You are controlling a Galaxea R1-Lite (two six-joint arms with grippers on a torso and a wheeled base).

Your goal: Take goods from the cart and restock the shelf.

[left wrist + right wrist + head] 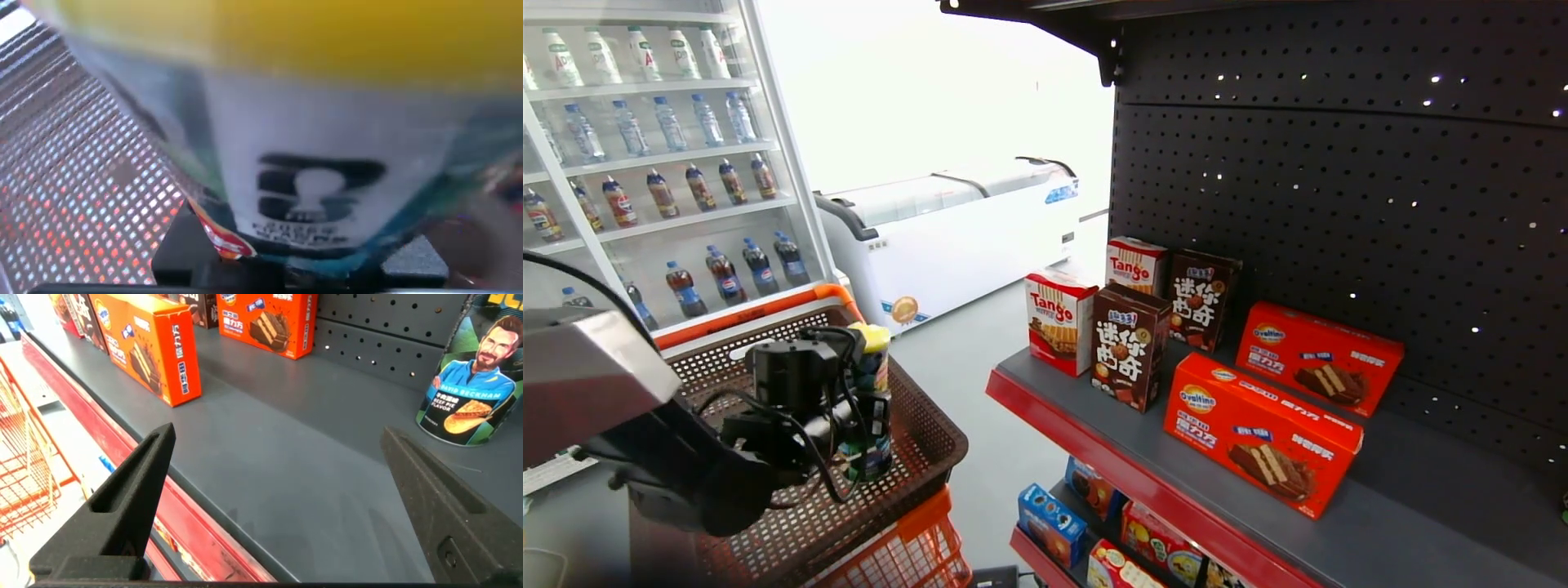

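Now left pincer (859, 420) clamped round canister (874, 380) over cart (925, 445); right pincer (278, 434) wide open above shelf (327, 508) front edge.

The left arm enters the head view at 8 o'clock, its gripper (856, 418) pointing toward 3 o'clock, clamped on a can (875, 369). The right gripper (278, 434) is spread wide.

The right claw (278, 433) is recorded above the grey shelf (286, 482), its two black fingers (122, 506) spread wide apart. One orange box (151, 343) is set on the shelf near the red front edge (176, 510). A second orange box (265, 318) is placed by the perforated back panel (368, 339). A round canister (466, 384) is found upright close to that panel, well apart from both boxes. An orange wire basket (24, 465) is noted beyond the red edge.
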